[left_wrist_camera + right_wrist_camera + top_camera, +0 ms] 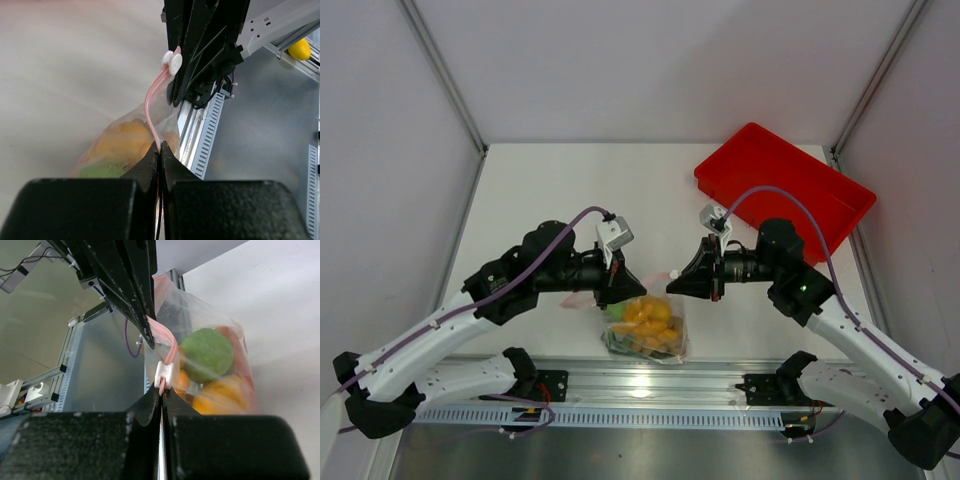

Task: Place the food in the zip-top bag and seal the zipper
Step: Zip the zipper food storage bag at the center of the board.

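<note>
Sealing zipper [150, 102] | my left gripper [159, 150] pinches it partway along, right gripper [162, 392] clamps white slider [164, 374] | zip-top bag [655, 330], food [207, 354] inside, at table [550, 190] near edge | I keep strip taut, pull straight.

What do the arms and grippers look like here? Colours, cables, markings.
The left arm and right arm have white lower links and black joint housings. A purple cable runs along each to a grey wrist camera box. The left gripper and right gripper are black wedges tapering to thin tips.

Two grippers [632, 288] [672, 285], one bag [650, 335], one tray [790, 190]
</note>
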`<act>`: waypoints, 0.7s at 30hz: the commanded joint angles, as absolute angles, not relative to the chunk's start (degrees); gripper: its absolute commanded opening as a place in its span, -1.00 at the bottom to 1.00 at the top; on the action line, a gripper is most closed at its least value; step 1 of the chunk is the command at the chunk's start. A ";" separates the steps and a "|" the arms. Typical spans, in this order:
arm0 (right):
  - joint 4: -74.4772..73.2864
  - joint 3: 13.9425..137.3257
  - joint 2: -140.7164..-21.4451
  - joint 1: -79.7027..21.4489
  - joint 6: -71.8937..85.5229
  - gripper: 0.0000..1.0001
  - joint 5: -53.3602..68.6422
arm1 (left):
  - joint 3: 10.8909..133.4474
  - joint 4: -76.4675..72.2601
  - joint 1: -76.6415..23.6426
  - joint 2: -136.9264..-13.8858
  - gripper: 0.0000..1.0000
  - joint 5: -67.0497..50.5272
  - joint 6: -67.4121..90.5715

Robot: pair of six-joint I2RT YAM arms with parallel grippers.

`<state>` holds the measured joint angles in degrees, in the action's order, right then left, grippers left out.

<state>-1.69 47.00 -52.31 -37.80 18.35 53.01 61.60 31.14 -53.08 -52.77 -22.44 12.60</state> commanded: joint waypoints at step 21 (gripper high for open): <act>5.10 45.44 -47.11 -47.02 22.94 -1.00 32.96 | 60.03 29.79 -52.91 -46.05 -0.46 -21.62 14.06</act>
<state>0.75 45.58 -48.40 -46.15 24.14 34.22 59.79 31.40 -53.08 -47.31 -22.15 13.41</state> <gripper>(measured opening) 0.002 0.209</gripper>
